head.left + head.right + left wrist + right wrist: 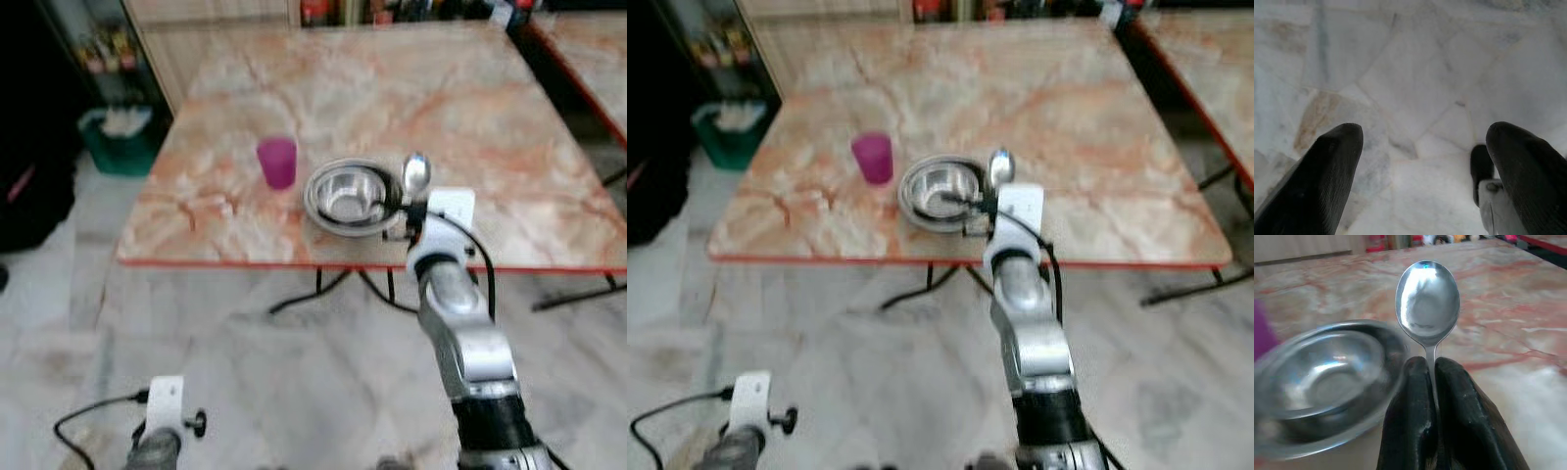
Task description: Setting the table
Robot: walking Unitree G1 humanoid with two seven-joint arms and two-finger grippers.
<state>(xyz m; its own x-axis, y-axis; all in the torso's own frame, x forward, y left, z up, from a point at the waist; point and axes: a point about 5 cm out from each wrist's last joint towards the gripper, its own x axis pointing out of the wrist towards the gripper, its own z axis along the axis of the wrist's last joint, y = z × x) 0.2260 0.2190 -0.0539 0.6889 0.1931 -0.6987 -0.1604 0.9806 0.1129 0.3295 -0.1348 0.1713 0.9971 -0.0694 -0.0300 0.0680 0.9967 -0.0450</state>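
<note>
The table (pixel 509 186) carries a steel bowl (pixel 351 195) near its front edge, with a purple cup (pixel 277 162) just beside it on the left. The right end effector (pixel 1431 369) has its fingers pinched tight on the neck of a spoon (pixel 1427 301), which points forward, roughly level, just right of the bowl's rim; the grip is narrow, so the spoon could swivel or clip the bowl on lowering. The left end effector (pixel 1422 147) hangs wide open and empty over the floor (pixel 1415 73).

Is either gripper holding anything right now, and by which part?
The right gripper pinches the spoon by its handle, just below the bowl end. The left gripper is open, holding nothing.
</note>
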